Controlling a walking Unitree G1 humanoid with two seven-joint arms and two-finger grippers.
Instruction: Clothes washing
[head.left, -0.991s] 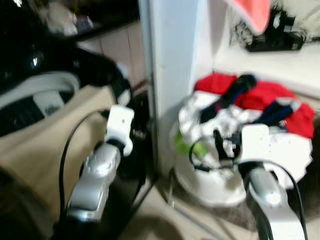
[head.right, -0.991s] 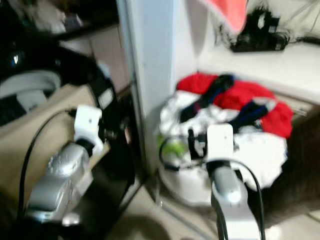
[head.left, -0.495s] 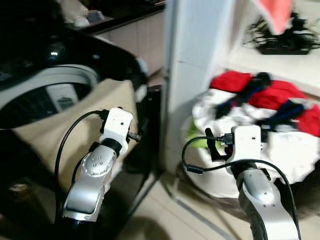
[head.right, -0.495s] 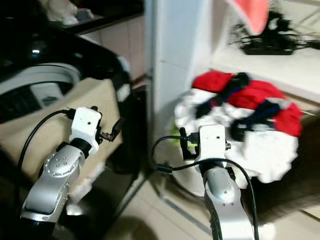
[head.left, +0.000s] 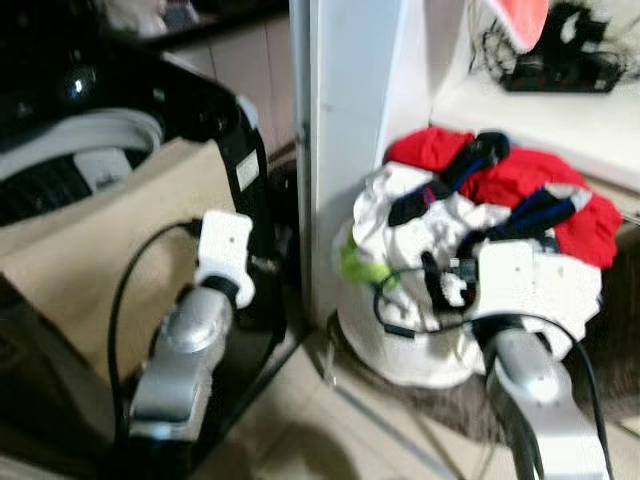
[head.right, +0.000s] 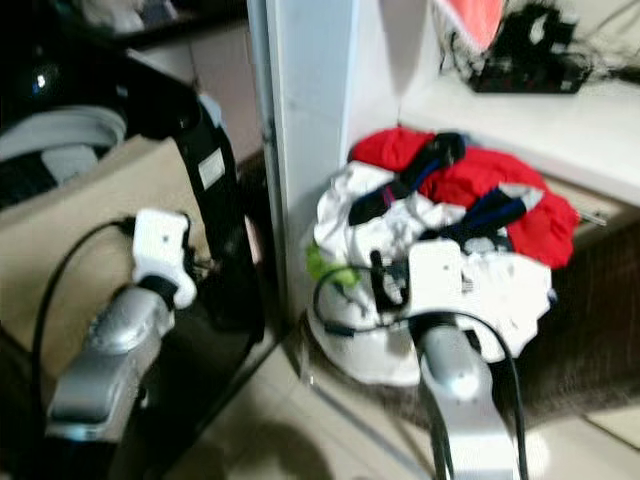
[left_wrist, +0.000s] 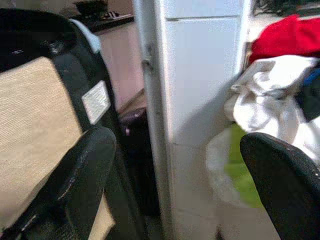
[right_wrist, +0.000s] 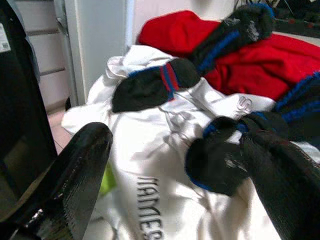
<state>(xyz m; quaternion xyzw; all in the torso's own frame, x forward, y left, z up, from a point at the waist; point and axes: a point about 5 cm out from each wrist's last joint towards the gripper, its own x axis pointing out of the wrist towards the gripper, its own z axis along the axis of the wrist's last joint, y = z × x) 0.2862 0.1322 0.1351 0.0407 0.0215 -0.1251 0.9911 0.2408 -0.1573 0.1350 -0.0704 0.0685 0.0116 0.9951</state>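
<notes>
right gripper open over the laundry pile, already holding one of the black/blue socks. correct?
Not quite. The right gripper is open over the laundry pile, but it holds nothing. In the right wrist view its two fingers stand wide apart, and the black and blue sock lies loose on the white garment between them.

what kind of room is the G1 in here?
Probably a home laundry corner. A black top-loading washing machine with a beige cloth draped over it sits on the robot's left, and a white basket heaped with a clothes pile sits beside a white pillar.
</notes>
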